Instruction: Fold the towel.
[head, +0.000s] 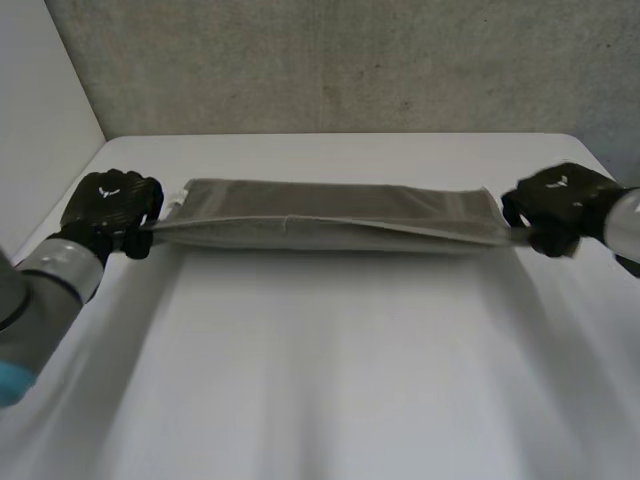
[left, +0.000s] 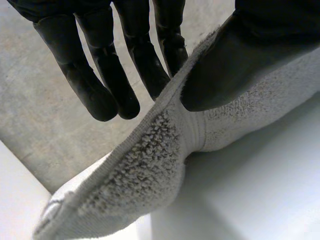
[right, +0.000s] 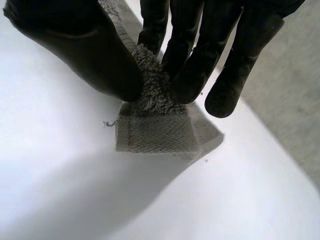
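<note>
Left side first: the fingers (left: 100, 95) are kept mostly straight, and the end edge of the towel (left: 145, 175) is pinched between the thumb (left: 235, 65) and one finger tucked behind the cloth, so it's properly gripped by the left hand (head: 112, 205). Over at the right hand (head: 560, 205), a fluffy end corner is squeezed between thumb and fingertips, with the stitched hem hanging below. The towel is folded into a long narrow band and pulled taut between both hands across the far half of the white bench (head: 330, 380). Whether it's lifted clear can't be told.
</note>
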